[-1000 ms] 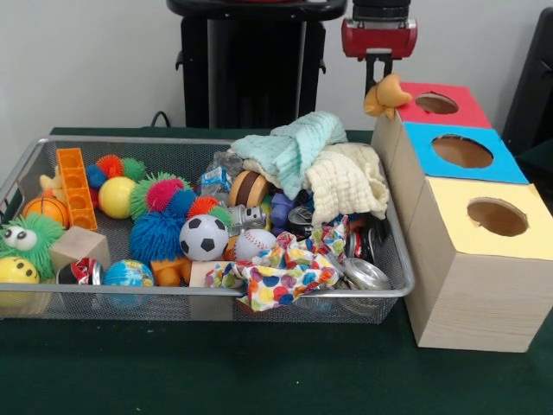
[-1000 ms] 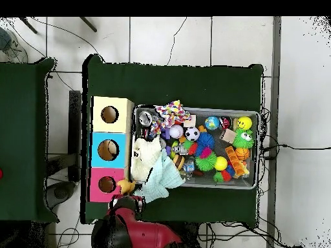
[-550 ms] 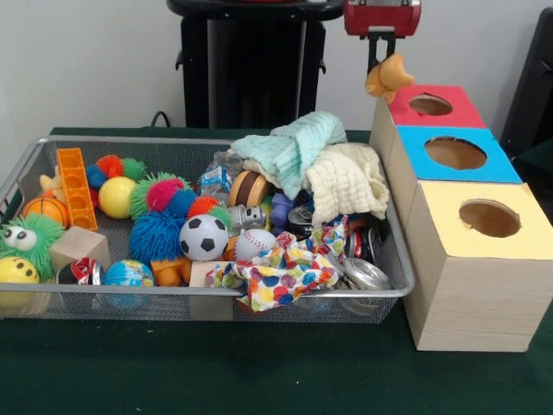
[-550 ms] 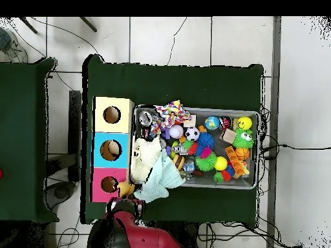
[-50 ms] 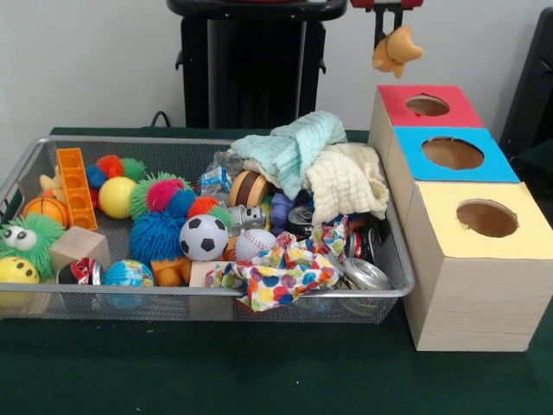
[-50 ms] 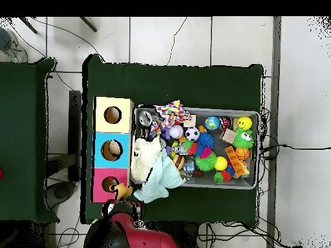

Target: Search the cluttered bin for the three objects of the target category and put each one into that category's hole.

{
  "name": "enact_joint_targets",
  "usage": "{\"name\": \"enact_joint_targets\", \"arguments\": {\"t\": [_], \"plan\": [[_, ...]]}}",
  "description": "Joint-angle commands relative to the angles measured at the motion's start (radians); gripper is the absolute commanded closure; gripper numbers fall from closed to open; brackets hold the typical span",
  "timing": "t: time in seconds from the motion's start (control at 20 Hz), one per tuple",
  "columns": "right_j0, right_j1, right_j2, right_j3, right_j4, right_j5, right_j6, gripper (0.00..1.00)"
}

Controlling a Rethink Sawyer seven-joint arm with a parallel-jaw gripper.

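My claw (image 5: 390, 10) sits at the very top of the front view, closed on a small orange plush toy (image 5: 397, 50) that dangles just below it. Only the tips show, so I go by the hanging toy: it is pinched by its upper end and the body droops free.

Below the claw and a little to one side stands the red-topped box (image 5: 425, 105), with its round hole (image 5: 429, 105) open and unblocked. The toy hangs above that box's near corner rather than over the hole — the overhead view agrees, with the toy (image 6: 121, 190) at the red box's edge, just beside its hole (image 6: 108, 185).

As I judge it, the step in hand is the drop, and doing it well means centring first. I would slide the claw sideways until the toy's lowest part hangs right over the opening, then lower so the droop is inside the rim before letting go — a soft toy released high can catch the edge and flop onto the box top or the green surface (image 5: 259, 363).

The blue box (image 5: 456, 156) and yellow box (image 5: 488, 226) stand further off from the claw; the wire bin (image 5: 216, 294) of clutter lies well below and away.
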Motion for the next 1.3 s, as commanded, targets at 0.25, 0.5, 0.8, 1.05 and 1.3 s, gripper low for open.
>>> {"name": "enact_joint_targets", "arguments": {"t": [0.25, 0.5, 0.8, 1.05, 1.3], "plan": [[0.052, 0.101, 0.024, -0.057, 0.043, -0.039, 0.220, 1.00], [0.087, 0.171, 0.014, -0.079, 0.050, -0.105, 0.237, 1.00], [0.141, 0.253, -0.012, -0.106, 0.066, -0.182, 0.249, 1.00], [0.166, 0.262, -0.026, -0.114, 0.090, -0.191, 0.250, 1.00], [0.178, 0.251, -0.028, -0.111, 0.109, -0.182, 0.250, 1.00]]}}
